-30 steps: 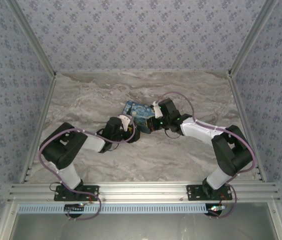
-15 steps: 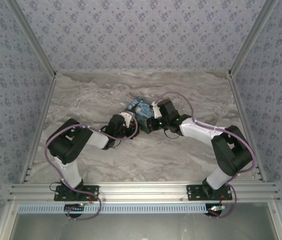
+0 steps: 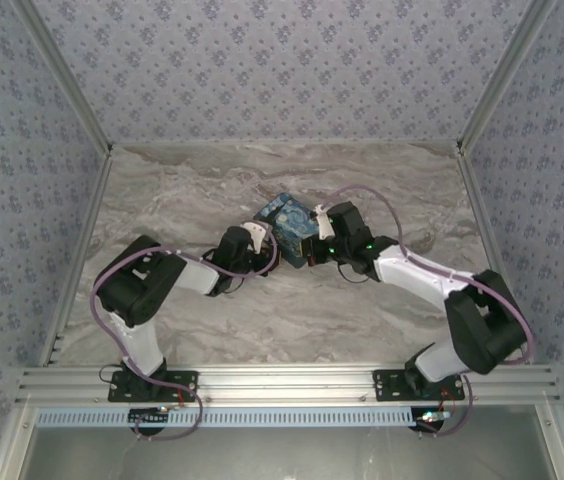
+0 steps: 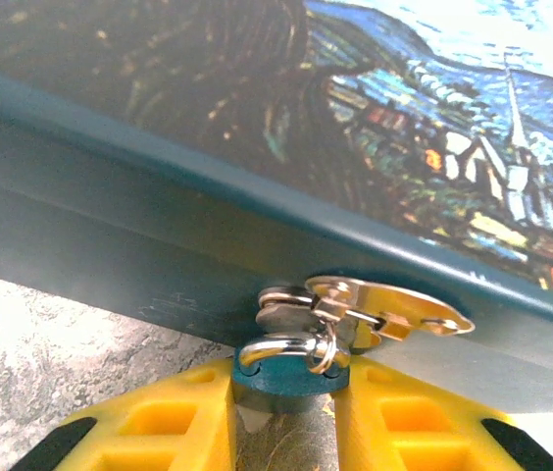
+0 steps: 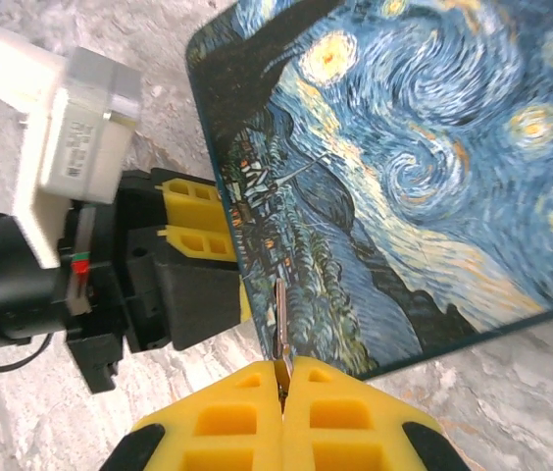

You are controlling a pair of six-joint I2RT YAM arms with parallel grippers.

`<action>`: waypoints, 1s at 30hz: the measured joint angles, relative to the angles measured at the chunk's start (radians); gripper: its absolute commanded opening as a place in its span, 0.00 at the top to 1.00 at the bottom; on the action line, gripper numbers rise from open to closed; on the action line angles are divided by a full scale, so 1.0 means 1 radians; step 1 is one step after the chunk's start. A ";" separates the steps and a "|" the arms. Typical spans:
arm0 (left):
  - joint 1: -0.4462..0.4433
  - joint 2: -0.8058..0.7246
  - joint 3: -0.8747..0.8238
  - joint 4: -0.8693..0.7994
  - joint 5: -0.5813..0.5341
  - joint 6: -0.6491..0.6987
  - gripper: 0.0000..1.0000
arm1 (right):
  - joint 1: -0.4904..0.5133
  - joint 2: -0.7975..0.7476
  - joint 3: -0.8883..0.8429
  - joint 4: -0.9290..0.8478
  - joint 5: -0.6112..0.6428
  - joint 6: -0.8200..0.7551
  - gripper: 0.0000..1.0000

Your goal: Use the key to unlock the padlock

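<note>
Two grips noted: left jaws clench the padlock (image 4: 286,379); right jaws pinch the key (image 5: 279,314). Risk: thin key could twist in that pinch and jam on insertion.

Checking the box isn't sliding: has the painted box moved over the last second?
Yes. The painted box has shifted slightly rightward and toward the table's far edge in the top view.
</note>
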 measured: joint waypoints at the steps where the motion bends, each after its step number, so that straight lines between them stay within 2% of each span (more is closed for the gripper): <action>1: 0.000 -0.005 0.002 -0.013 0.000 -0.003 0.72 | 0.000 -0.032 -0.018 0.004 0.003 0.000 1.00; 11: -0.008 -0.051 0.034 -0.171 0.024 -0.074 0.72 | 0.035 -0.214 -0.228 0.044 0.028 0.000 1.00; 20: -0.027 -0.071 0.082 -0.303 0.045 -0.154 0.72 | 0.121 -0.231 -0.325 0.093 0.056 -0.044 1.00; 30: -0.050 -0.087 0.127 -0.418 0.068 -0.331 0.73 | 0.171 -0.219 -0.381 0.148 0.106 -0.138 1.00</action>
